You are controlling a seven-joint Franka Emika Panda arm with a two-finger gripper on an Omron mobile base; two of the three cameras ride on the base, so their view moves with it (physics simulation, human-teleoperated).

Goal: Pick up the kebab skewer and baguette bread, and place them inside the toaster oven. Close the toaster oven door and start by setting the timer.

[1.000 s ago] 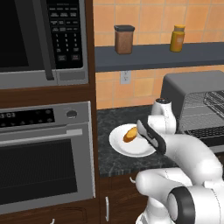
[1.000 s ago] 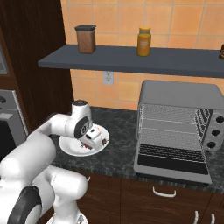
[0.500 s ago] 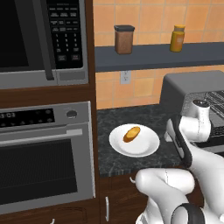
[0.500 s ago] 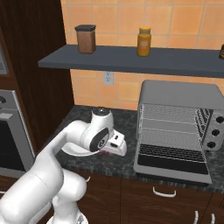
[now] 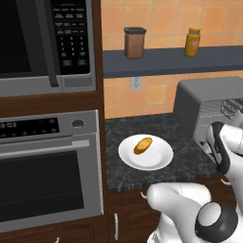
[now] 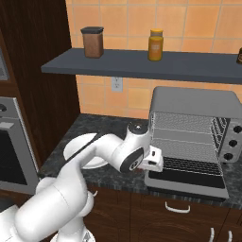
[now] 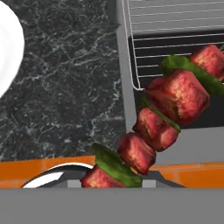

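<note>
My gripper (image 6: 152, 163) is shut on the kebab skewer (image 7: 162, 127), whose red-brown meat chunks and green pieces run diagonally through the hand view. It hangs over the front left corner of the toaster oven (image 6: 194, 127). The toaster oven door (image 6: 186, 179) lies folded down flat, and wire racks show inside. The baguette bread (image 5: 142, 144), a small golden loaf, lies on the white plate (image 5: 147, 161) on the dark counter, left of the gripper. In the right base view my arm covers part of the plate (image 6: 75, 145).
A black-panelled microwave (image 5: 42, 42) and a steel wall oven (image 5: 47, 171) fill the cabinet to the left. Above the counter, a grey shelf (image 6: 142, 67) carries a brown jar (image 6: 92, 42) and an orange bottle (image 6: 156, 45). Three knobs (image 6: 232, 142) sit on the toaster oven's right side.
The arm has swung right from the plate to the toaster oven's open front, carrying the kebab skewer. The baguette bread stays on the plate.
</note>
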